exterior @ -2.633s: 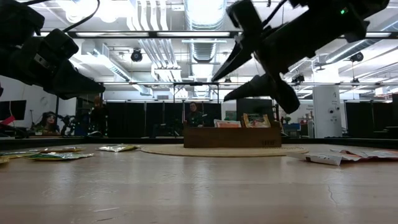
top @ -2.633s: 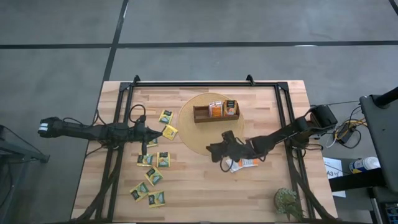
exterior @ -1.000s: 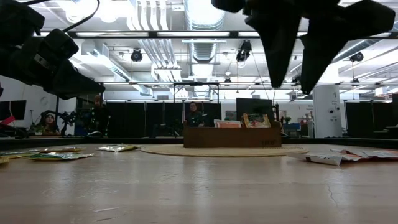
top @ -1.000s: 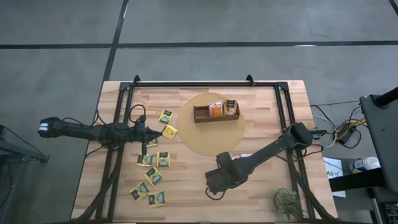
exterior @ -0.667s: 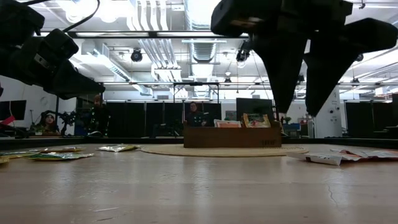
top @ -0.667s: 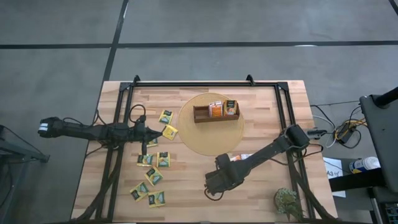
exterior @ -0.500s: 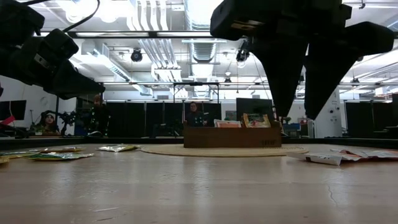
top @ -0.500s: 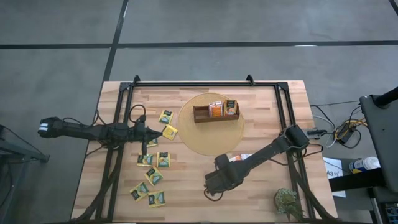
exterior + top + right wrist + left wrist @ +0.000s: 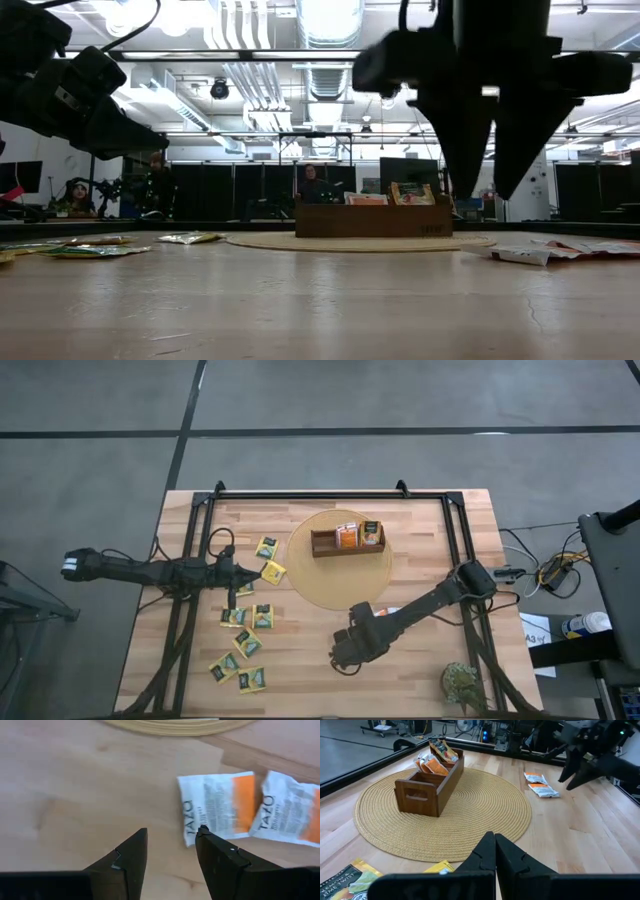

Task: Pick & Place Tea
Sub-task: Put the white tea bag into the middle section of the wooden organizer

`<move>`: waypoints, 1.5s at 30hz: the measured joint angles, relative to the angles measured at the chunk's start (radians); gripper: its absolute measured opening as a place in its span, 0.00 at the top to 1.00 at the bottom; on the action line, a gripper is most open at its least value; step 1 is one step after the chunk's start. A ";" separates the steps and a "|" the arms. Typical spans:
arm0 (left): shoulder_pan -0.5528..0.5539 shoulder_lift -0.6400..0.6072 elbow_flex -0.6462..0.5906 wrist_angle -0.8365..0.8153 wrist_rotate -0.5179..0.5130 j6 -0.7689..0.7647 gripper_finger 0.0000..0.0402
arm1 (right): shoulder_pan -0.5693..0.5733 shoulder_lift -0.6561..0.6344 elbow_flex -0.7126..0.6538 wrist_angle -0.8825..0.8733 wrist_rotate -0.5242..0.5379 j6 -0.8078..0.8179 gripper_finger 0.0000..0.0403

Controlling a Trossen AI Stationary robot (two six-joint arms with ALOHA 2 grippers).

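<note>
**A:** What step are we on?

**B:** We see a wooden tabletop (image 9: 420,660) from above, with one dark arm entering from each side. The right gripper (image 9: 343,658) hangs over bare wood in the middle, between the round woven mat (image 9: 320,585) and the edge opposite the tray. Its fingers are parted to a moderate gap and hold nothing. The left gripper (image 9: 243,574) waits over the left half, fingers pressed together with nothing visible between them. We judge that the right arm is lining up on a packet and has not picked one yet.

**A:** Where is the tea, and what comes next?

**B:** The white-and-orange packets (image 9: 215,810) lie flat on the wood just off the mat, toward the right edge, near the right gripper but not between its fingers. We think the gripper must centre over one packet, come down to the wood so a finger lands on each side, and then close. A flat packet gives little to grip.

**A:** What are the counts?

**B:** We count one mat and one three-compartment wooden tray (image 9: 325,545) on it. Orange packets (image 9: 346,536) stand in one of its compartments and yellow-green in another, but we cannot tell how many. We count about eight yellow-green packets (image 9: 262,616) scattered over the left half, one partly under the left gripper. There are two white-and-orange packets.
</note>
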 joint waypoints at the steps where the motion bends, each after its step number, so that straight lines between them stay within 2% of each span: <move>1: 0.000 0.000 0.000 0.000 0.000 0.000 1.00 | 0.000 0.000 -0.007 -0.005 0.000 0.006 0.61; 14: 0.000 0.000 0.000 0.000 0.000 0.000 1.00 | -0.017 0.000 -0.076 0.019 -0.025 0.011 0.69; 21: 0.000 0.000 0.000 0.000 0.000 0.000 1.00 | -0.031 0.000 -0.172 0.129 -0.035 -0.006 0.71; 29: 0.000 0.000 0.000 0.000 0.000 0.000 1.00 | -0.072 -0.011 -0.269 0.236 -0.119 -0.092 0.77; 36: 0.000 0.000 0.000 0.000 0.000 0.000 1.00 | -0.078 -0.008 -0.259 0.248 -0.127 -0.137 0.95; 41: 0.000 0.000 0.000 0.000 0.000 0.000 1.00 | -0.078 -0.007 -0.254 0.243 -0.127 -0.142 0.98; 45: 0.000 0.000 0.000 0.000 0.000 0.000 1.00 | -0.077 -0.005 -0.220 0.220 -0.102 -0.207 0.98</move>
